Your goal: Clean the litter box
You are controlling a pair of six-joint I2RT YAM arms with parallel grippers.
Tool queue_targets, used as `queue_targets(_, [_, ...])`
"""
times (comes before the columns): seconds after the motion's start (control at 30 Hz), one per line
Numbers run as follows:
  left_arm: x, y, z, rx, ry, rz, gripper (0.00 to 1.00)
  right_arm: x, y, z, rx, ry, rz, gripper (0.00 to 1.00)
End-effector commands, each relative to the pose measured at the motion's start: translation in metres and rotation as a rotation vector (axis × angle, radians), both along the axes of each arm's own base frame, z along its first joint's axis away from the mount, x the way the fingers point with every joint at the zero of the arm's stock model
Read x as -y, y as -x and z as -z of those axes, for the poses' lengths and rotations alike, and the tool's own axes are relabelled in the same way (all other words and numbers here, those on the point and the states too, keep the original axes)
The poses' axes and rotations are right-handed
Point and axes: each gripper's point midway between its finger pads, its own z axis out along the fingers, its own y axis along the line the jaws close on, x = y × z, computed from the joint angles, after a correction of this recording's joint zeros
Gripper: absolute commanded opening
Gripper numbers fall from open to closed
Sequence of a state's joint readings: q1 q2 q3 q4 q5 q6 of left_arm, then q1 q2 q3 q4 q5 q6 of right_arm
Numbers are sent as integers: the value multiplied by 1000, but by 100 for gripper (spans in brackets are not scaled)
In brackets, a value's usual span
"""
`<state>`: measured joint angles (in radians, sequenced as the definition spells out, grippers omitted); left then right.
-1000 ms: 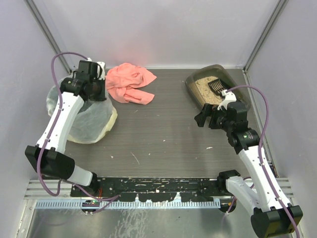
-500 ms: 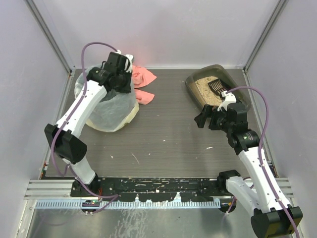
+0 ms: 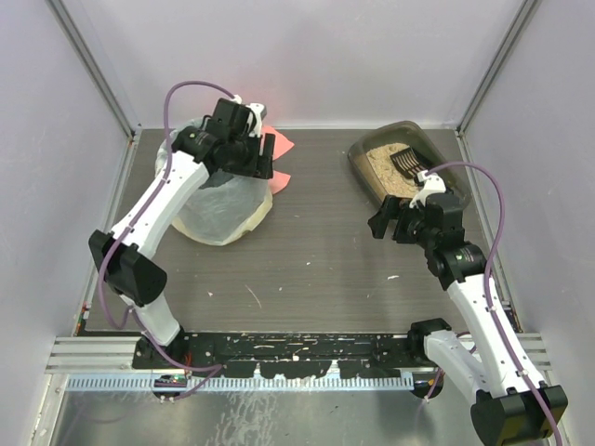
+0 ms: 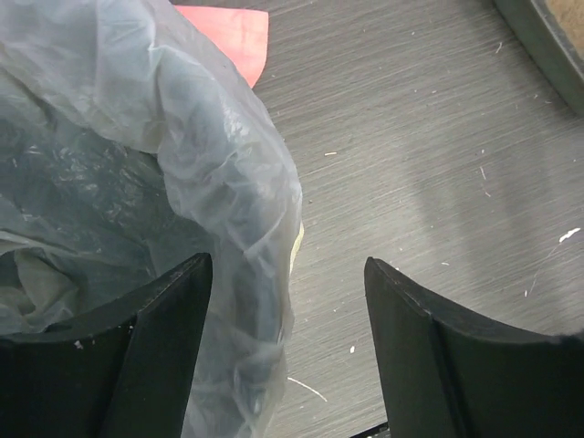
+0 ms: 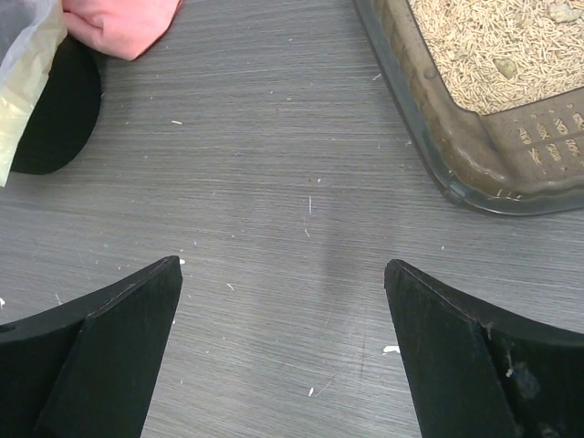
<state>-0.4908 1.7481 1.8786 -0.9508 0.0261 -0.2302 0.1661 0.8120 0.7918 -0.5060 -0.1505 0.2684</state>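
Left wrist view shows the left pincer spread astride the rim of the white bag; the right pincer, also spread, hovers over the worktop beside the litter box.

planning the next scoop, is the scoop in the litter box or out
In. The black scoop lies on the tan litter inside the litter box, seen in the top view.

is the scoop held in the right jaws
No, the scoop lies in the litter box, and the right jaws stand open and empty.
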Motion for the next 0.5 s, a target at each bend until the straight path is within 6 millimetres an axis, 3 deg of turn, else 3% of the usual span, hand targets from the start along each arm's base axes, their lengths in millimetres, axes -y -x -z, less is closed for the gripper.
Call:
queue_targets(0.0, [-7,17,-59,134,73,15,71,7,-14,-12,54,-6,60,98])
queue_targets(0.1, [-20,28,-78,198,74,-2,75,11,-22,-13,54,2,92,99])
queue_targets(0.3, [-56,58,-115,388,104,-77,99,29,-53,-16,87,28,229,98])
queue_targets(0.33, [-66,71,-126,438,120,-91,98,33,-59,-15,87,41,254,98])
queue_targets(0.47, [-86,99,-126,502,129,-106,98,41,-84,-5,71,95,301,96])
